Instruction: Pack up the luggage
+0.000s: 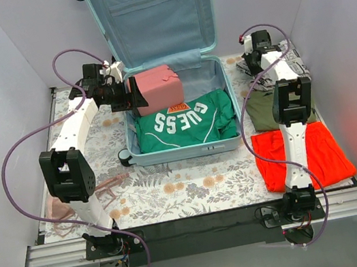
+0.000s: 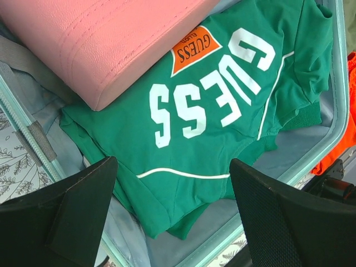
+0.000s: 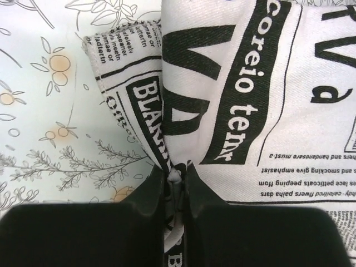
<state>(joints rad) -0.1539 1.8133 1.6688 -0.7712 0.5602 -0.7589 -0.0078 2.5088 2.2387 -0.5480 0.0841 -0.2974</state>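
The luggage (image 1: 188, 151) lies open at the back centre, its lid (image 1: 150, 14) standing up. Inside it a green GUESS shirt (image 1: 187, 121) is folded flat, with a pink case (image 1: 157, 89) resting on the shirt's far left corner. My left gripper (image 1: 135, 92) hovers open by the pink case; in the left wrist view the left gripper (image 2: 172, 194) holds nothing, above the shirt (image 2: 222, 111), the case (image 2: 105, 39) and the luggage rim (image 2: 341, 100). My right gripper (image 1: 251, 65) is down at the back right, the right gripper (image 3: 176, 178) shut on a fold of newspaper-print cloth (image 3: 250, 83).
A floral tablecloth (image 1: 195, 186) covers the table. An orange garment (image 1: 323, 149) and an olive garment (image 1: 261, 110) lie right of the luggage, under the right arm. A pink strappy item (image 1: 57, 210) lies at the near left. White walls close in on three sides.
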